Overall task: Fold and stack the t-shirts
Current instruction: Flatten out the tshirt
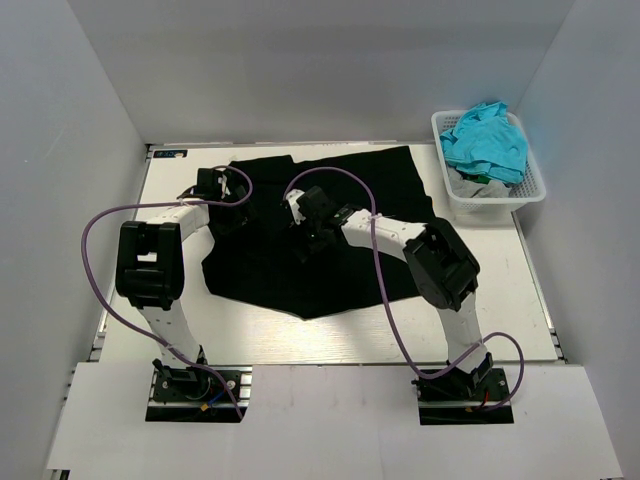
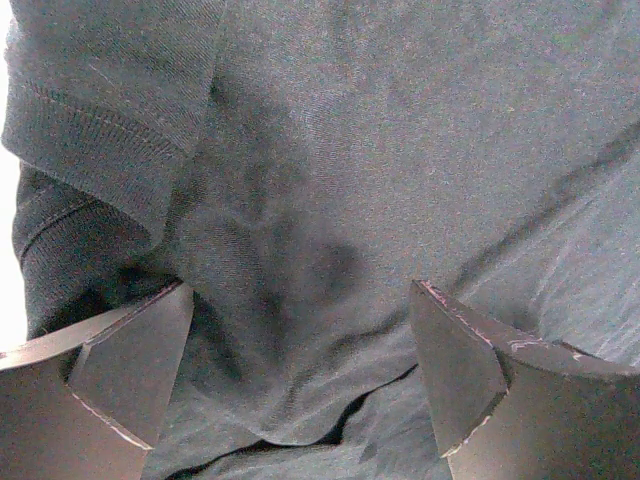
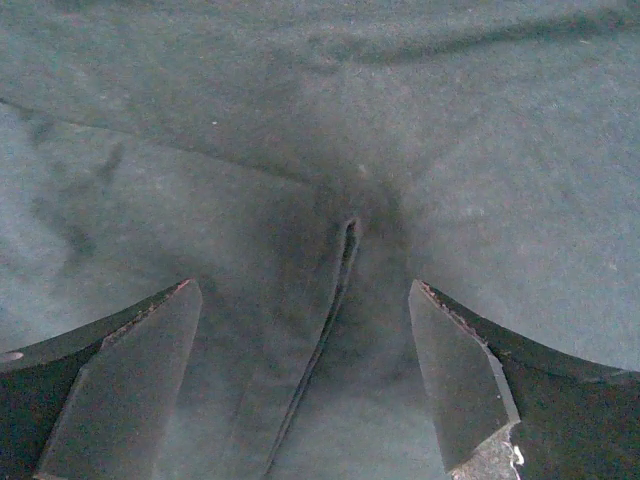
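Note:
A black t-shirt (image 1: 330, 220) lies spread on the white table. My left gripper (image 1: 222, 185) is over its left part, near the sleeve. In the left wrist view the jaws stand wide open around a raised fold of black cloth (image 2: 300, 330), with a hemmed sleeve edge (image 2: 100, 130) at the upper left. My right gripper (image 1: 305, 218) is over the shirt's middle. In the right wrist view its jaws stand wide open over the cloth (image 3: 480, 180), with a narrow crease (image 3: 340, 270) between them. More shirts, a turquoise one (image 1: 487, 140) on top, fill a white basket.
The white basket (image 1: 520, 200) stands at the table's far right corner, with grey cloth under the turquoise shirt. White walls enclose the table on three sides. Purple cables (image 1: 95, 260) loop from both arms. Bare table (image 1: 330, 335) shows in front of the shirt.

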Controlling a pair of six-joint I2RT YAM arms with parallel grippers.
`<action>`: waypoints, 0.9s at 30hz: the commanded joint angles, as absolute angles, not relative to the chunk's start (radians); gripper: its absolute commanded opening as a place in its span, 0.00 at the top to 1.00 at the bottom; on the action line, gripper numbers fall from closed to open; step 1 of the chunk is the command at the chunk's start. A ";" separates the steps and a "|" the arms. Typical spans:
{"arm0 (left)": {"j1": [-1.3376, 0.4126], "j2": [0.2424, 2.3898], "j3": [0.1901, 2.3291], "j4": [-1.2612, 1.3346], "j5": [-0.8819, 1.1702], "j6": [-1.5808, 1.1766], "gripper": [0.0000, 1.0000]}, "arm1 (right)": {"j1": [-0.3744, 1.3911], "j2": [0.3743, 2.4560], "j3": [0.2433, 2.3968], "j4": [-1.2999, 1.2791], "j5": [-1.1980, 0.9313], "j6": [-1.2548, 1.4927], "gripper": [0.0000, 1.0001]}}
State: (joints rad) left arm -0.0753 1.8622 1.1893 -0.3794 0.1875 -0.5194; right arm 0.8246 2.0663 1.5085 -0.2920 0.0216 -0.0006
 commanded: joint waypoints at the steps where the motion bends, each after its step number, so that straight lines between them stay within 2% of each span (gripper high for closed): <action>1: -0.075 1.884 1.193 -0.373 0.206 -0.509 0.01 | 0.813 2.091 1.562 -0.279 -0.029 -0.055 0.10; 3: -0.075 1.884 1.193 -0.373 0.206 -0.509 0.01 | 0.811 2.101 1.563 -0.262 -0.049 -0.058 0.10; 8: -0.075 1.893 1.193 -0.373 0.206 -0.509 0.01 | 0.810 2.102 1.574 -0.275 -0.089 -0.066 0.23; 13: -0.075 1.911 1.203 -0.373 0.206 -0.509 0.01 | 0.811 2.091 1.542 -0.245 -0.132 -0.052 0.26; 14: -0.075 1.911 1.203 -0.373 0.206 -0.509 0.01 | 0.811 2.091 1.542 -0.238 -0.135 -0.048 0.29; 19: -0.075 1.911 1.203 -0.373 0.206 -0.509 0.01 | 0.810 2.109 1.554 -0.238 -0.141 -0.043 0.30; 23: -0.075 1.911 1.203 -0.373 0.206 -0.509 0.01 | 0.808 2.121 1.560 -0.239 -0.114 -0.035 0.42; 27: -0.075 1.911 1.203 -0.373 0.215 -0.500 0.01 | 0.808 2.135 1.571 -0.238 -0.049 -0.028 0.42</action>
State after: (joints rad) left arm -0.0753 1.8771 1.2007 -0.3653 0.2005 -0.5175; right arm 0.8089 2.1166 1.5299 -0.2592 -0.0963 -0.0322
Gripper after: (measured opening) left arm 0.987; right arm 0.587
